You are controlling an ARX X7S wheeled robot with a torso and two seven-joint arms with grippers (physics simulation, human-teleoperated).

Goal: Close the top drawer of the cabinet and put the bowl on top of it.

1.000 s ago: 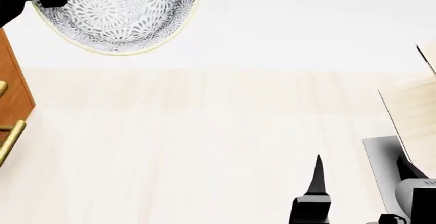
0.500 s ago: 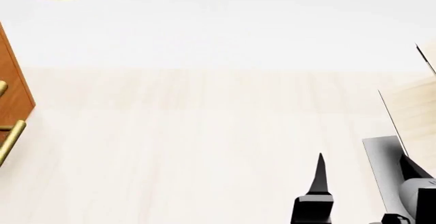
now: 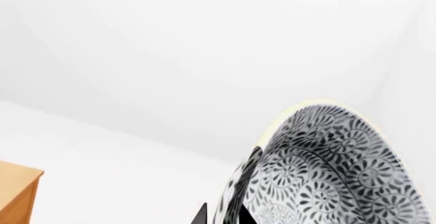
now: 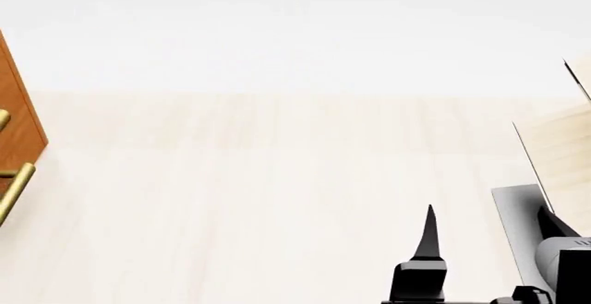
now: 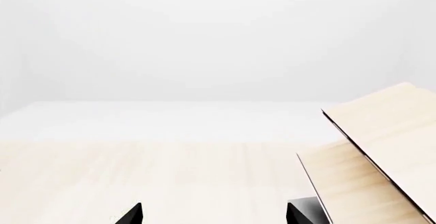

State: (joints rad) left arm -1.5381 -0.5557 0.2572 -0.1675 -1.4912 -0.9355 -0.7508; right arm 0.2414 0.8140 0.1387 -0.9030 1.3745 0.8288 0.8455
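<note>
Bowl [image 3: 334, 173] now above head view.

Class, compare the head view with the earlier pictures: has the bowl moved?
Yes. It rose past the top edge of the head view, while the cabinet stayed put. Now only the left wrist view shows the bowl, held at the left gripper.

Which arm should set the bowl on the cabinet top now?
Left. Its wrist view shows the bowl right at the left hand, apparently gripped at the rim, with the cabinet nearby. The right hand is open, empty, beside the pale wood structure, far from the cabinet.
</note>
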